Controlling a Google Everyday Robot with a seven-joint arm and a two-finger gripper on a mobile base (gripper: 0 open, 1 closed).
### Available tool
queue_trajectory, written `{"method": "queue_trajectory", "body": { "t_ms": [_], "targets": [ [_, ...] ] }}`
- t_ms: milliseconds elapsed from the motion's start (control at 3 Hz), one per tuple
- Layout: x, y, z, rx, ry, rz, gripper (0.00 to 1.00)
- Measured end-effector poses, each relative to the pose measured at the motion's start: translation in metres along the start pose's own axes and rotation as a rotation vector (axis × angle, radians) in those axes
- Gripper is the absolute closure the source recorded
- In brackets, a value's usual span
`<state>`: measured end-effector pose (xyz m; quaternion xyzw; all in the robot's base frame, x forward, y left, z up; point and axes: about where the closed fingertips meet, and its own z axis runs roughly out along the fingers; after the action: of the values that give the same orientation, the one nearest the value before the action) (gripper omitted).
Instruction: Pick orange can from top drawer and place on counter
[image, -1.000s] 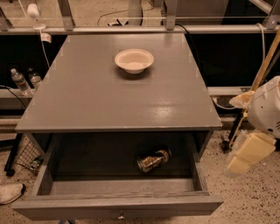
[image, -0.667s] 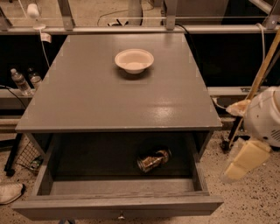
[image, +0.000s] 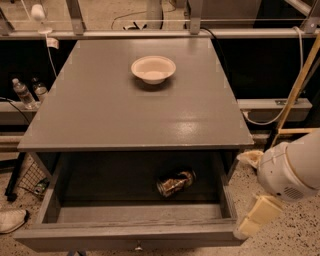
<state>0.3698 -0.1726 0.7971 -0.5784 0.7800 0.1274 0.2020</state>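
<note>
**Clerk:** Firstly, item one. What is it, and where is it?

**Checker:** A small shiny orange-brown metal drink can (image: 176, 182), one count. It lies on its side, at a slant, on the dark floor of the wide shallow grey wooden top drawer (image: 125, 239). It sits right of the drawer's middle, nearer the back than the front panel.

**Clerk:** Drawer condition?

**Checker:** It is pulled out, with the inside open to view from above. A small metal knob (image: 137, 246) shows at the bottom edge of the front panel.

**Clerk:** Item two?

**Checker:** A large flat grey rectangular surface (image: 100, 115), slightly glossy, directly above the drawer. It carries one round cream bowl (image: 153, 69), upright, toward the back and roughly central. The can is not on it.

**Clerk:** And the claw?

**Checker:** A cream-coloured claw (image: 256, 217), low at the right, outside the drawer and just beside its front right corner. It hangs under the white rounded arm housing (image: 292, 170) and is well apart from the can. It is spread wide.

**Clerk:** Sundries?

**Checker:** Two clear plastic water bottles (image: 22, 93) stand to the left, lower than the surface. One white shoe (image: 10, 220) sits at lower left on the speckled floor (image: 295, 240).
</note>
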Motion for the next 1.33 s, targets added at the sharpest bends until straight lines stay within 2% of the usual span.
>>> {"method": "queue_trajectory", "body": {
  "t_ms": [667,1000,1333],
  "targets": [
    [-0.016,0.013,0.050,-0.092,-0.149,-0.014,0.00],
    [-0.031,0.010,0.078,-0.116,-0.245,0.006,0.00],
    [-0.040,0.004,0.091,-0.116,-0.303,0.028,0.00]
  ]
}}
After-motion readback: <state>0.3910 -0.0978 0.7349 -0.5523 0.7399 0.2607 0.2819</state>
